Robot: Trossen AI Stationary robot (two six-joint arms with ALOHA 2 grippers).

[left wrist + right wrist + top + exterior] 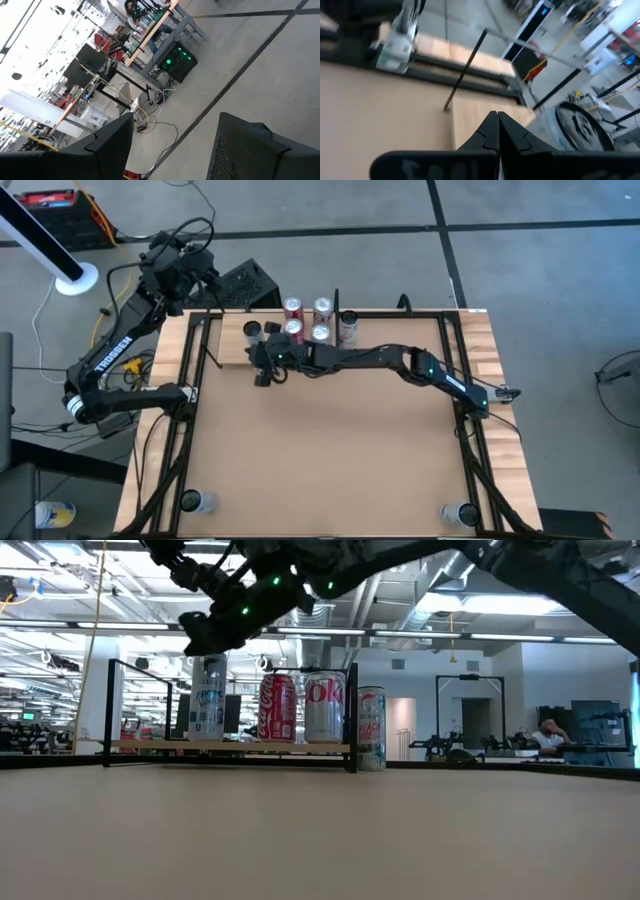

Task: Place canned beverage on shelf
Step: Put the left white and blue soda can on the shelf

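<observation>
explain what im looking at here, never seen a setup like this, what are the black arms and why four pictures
These are two robot arms at a wooden table, each ending in a two-finger claw. One picture looks straight down, one looks level across the tabletop, and two come from cameras on the arms' wrists.

The right claw reaches across to the shelf, a pale wood board at the table's far edge, and is shut on nothing; a white can stands close by on the shelf. The left claw waits open, folded back off the table's far left corner.

A red Coca-Cola can, a silver Diet Coke can and more cans stand on the shelf, and another can stands just past its end.
</observation>
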